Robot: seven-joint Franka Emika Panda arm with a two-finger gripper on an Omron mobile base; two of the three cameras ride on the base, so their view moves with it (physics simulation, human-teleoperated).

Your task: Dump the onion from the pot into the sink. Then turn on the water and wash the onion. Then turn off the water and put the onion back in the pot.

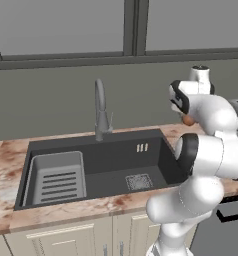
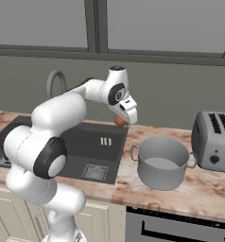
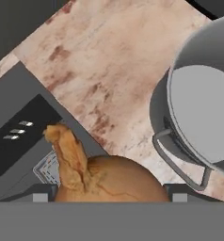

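My gripper (image 3: 111,192) is shut on the onion (image 3: 109,181), an orange-brown bulb whose pointed tip sticks up between the dark fingertips (image 3: 40,194). The right base view shows the onion (image 2: 120,121) hanging under the hand over the counter strip between the sink (image 2: 93,142) and the pot (image 2: 161,163). The pale grey pot (image 3: 203,108) stands upright on the counter with nothing in it. In the left base view the onion (image 1: 189,120) peeks out beside the arm, right of the dark sink (image 1: 101,157). No water runs from the faucet (image 1: 100,111).
A light grey slotted rack (image 1: 58,178) fills the sink's left part and a square drain grate (image 1: 139,181) lies in its floor. A grey toaster (image 2: 216,138) stands right of the pot. The window wall rises behind the counter.
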